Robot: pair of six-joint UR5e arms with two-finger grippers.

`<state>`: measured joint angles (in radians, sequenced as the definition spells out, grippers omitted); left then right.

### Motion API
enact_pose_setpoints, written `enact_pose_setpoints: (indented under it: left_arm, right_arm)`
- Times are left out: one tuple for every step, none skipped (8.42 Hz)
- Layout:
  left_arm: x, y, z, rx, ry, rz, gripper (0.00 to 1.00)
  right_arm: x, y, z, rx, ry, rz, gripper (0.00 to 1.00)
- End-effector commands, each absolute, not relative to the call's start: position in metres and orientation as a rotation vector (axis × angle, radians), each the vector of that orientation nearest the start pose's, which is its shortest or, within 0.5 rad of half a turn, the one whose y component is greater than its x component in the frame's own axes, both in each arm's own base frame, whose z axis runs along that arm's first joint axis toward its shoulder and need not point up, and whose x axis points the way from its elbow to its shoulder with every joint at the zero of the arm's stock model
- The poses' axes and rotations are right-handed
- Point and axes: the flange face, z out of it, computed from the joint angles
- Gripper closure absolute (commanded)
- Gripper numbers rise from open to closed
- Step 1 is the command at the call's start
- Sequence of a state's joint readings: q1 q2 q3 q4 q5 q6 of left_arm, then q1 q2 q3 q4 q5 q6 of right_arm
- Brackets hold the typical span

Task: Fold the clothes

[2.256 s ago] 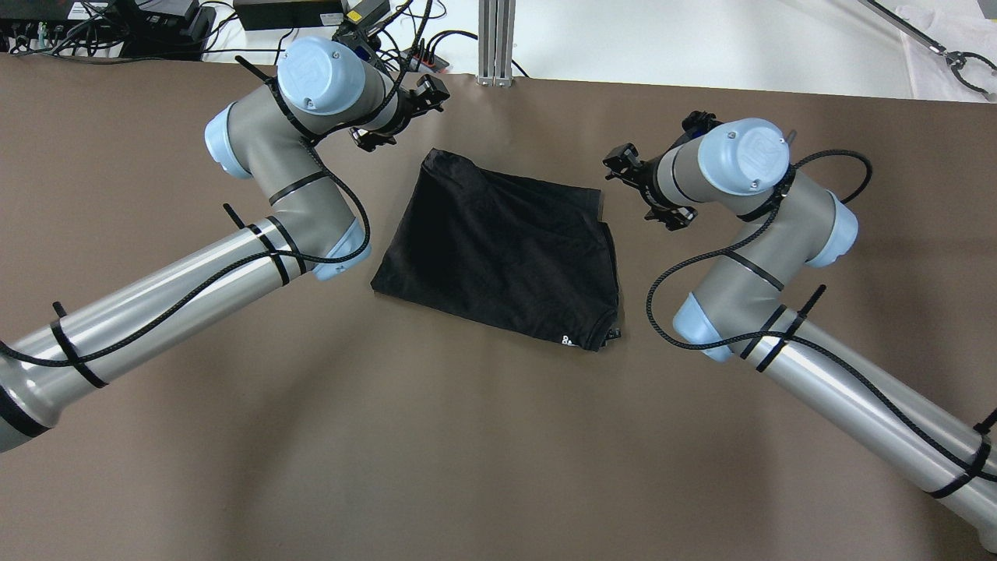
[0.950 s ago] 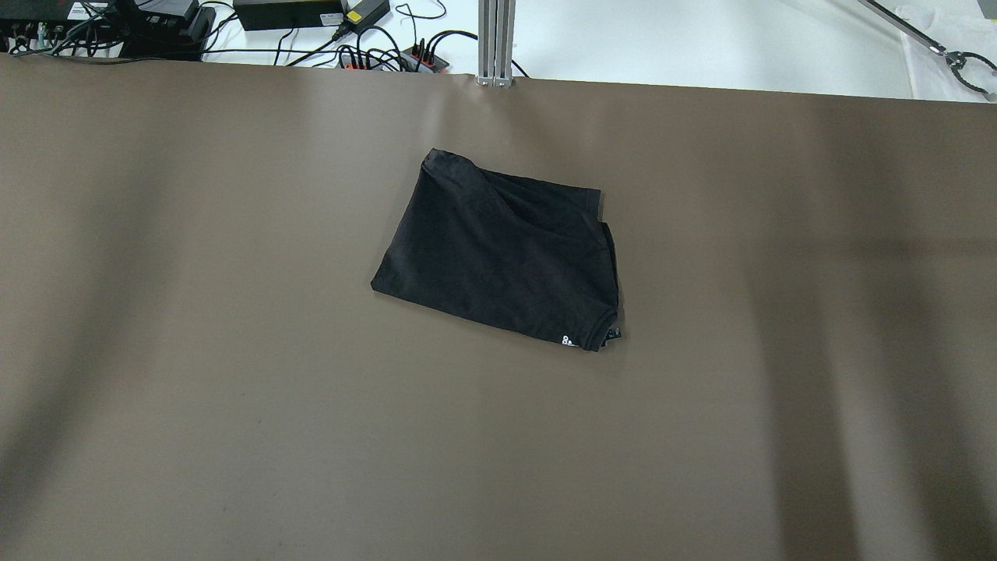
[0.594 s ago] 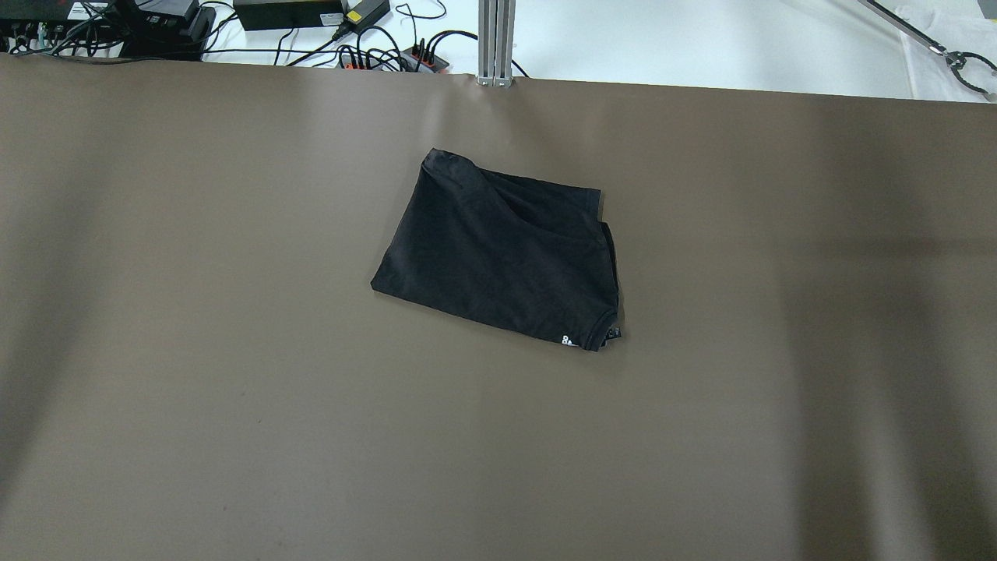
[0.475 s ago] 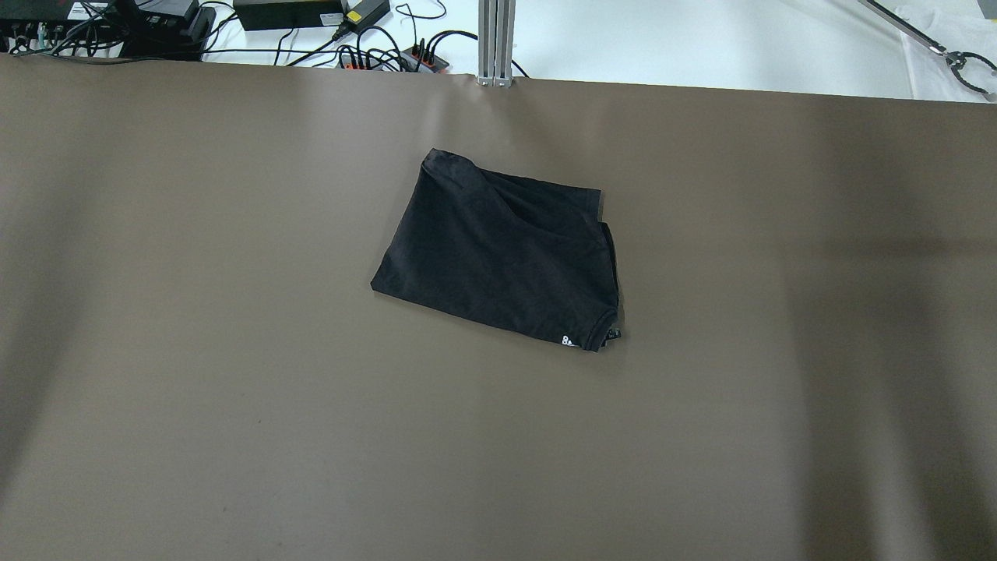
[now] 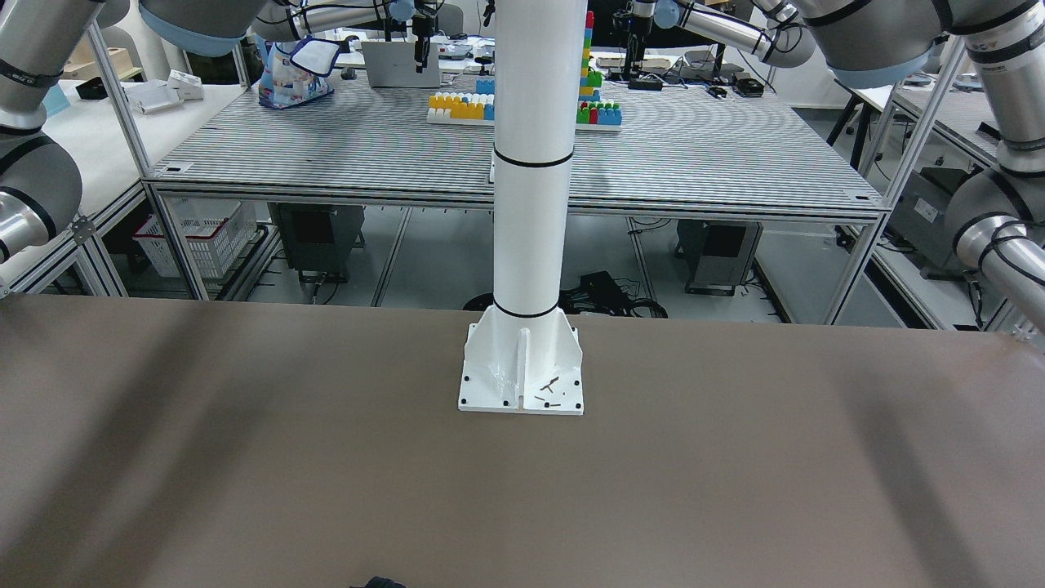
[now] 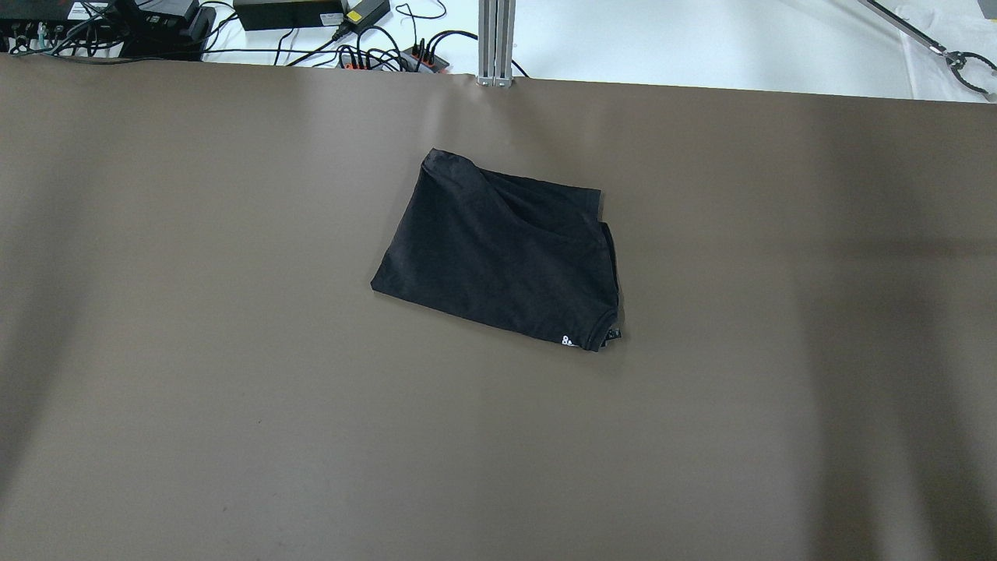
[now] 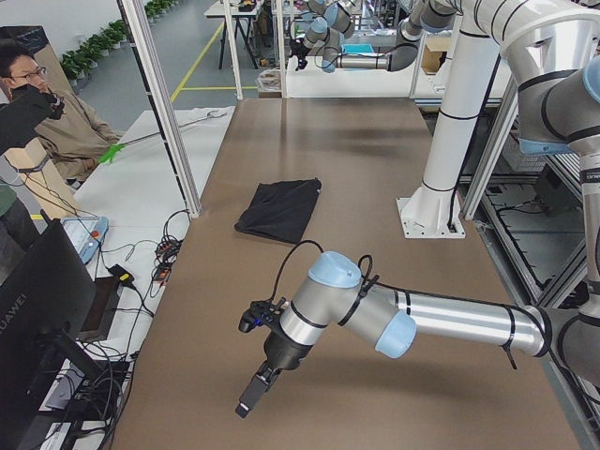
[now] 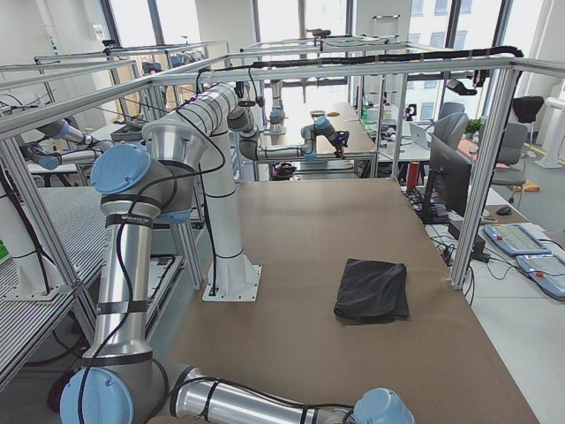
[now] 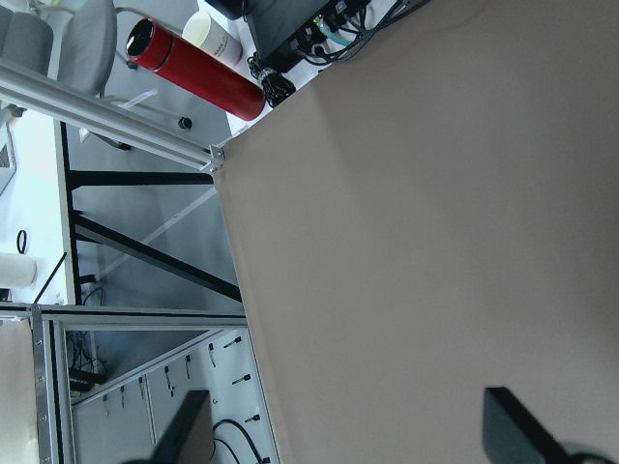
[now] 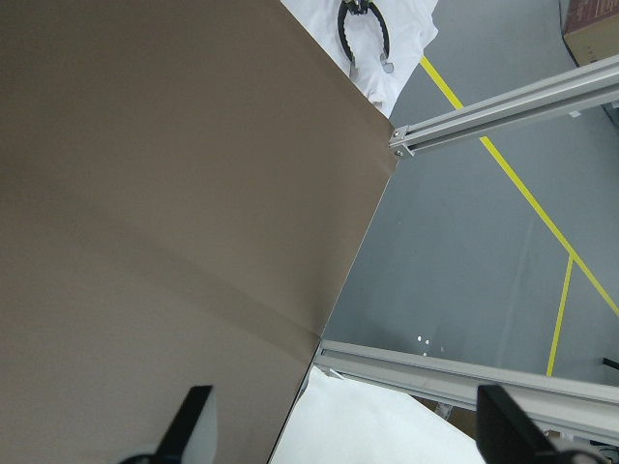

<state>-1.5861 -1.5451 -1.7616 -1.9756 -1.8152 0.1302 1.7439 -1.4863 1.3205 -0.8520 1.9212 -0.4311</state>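
The clothes [image 6: 498,257] are one black garment lying folded into a rough rectangle on the brown table, a little past its middle; they also show in the side views [image 7: 279,208] [image 8: 372,290]. Neither arm shows in the overhead view. My left gripper [image 9: 348,430] is open over bare table near the left end, far from the garment, with nothing between its fingers [image 9: 184,435]. My right gripper [image 10: 345,416] is open too, over the table's right end by the edge, and holds nothing.
The white pillar's base plate [image 5: 521,384] is bolted at the robot's side of the table. Cables and a power strip [image 6: 389,56] lie past the far edge beside an aluminium post [image 6: 494,39]. A red bottle [image 9: 198,70] stands past the far edge, near the left end. A person [image 7: 47,103] sits past the far edge, toward the right end.
Both arms, which flanked the garment 2.3 s ago, have drawn back out of the overhead view. The garment has not moved.
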Motion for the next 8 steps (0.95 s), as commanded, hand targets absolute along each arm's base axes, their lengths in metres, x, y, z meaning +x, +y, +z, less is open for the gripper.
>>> enact_pose_setpoints:
  left_arm:
    - [-0.127, -0.515, 0.537, 0.507, 0.201, 0.167, 0.0]
    - [-0.14, -0.511, 0.54, 0.507, 0.191, 0.163, 0.0]
    - [-0.151, -0.51, 0.554, 0.497, 0.181, 0.184, 0.0]
    - [-0.16, -0.508, 0.561, 0.513, 0.217, 0.181, 0.0]
    - [-0.173, -0.501, 0.573, 0.53, 0.214, 0.183, 0.0]
    - [-0.179, -0.496, 0.578, 0.56, 0.203, 0.189, 0.0]
    - [-0.179, -0.494, 0.579, 0.562, 0.203, 0.177, 0.0]
    - [-0.179, -0.493, 0.575, 0.571, 0.199, 0.172, 0.0]
  right_arm:
    - [0.195, -0.534, 0.651, 0.663, -0.17, -0.286, 0.05]
    - [0.195, -0.534, 0.646, 0.668, -0.174, -0.268, 0.05]
    - [0.196, -0.535, 0.636, 0.685, -0.173, -0.267, 0.05]
    - [0.195, -0.534, 0.621, 0.687, -0.177, -0.267, 0.05]
    - [0.195, -0.535, 0.589, 0.674, -0.183, -0.266, 0.05]
    - [0.195, -0.531, 0.567, 0.633, -0.194, -0.261, 0.05]
    - [0.194, -0.527, 0.569, 0.619, -0.197, -0.259, 0.05]
    - [0.194, -0.526, 0.572, 0.613, -0.2, -0.258, 0.05]
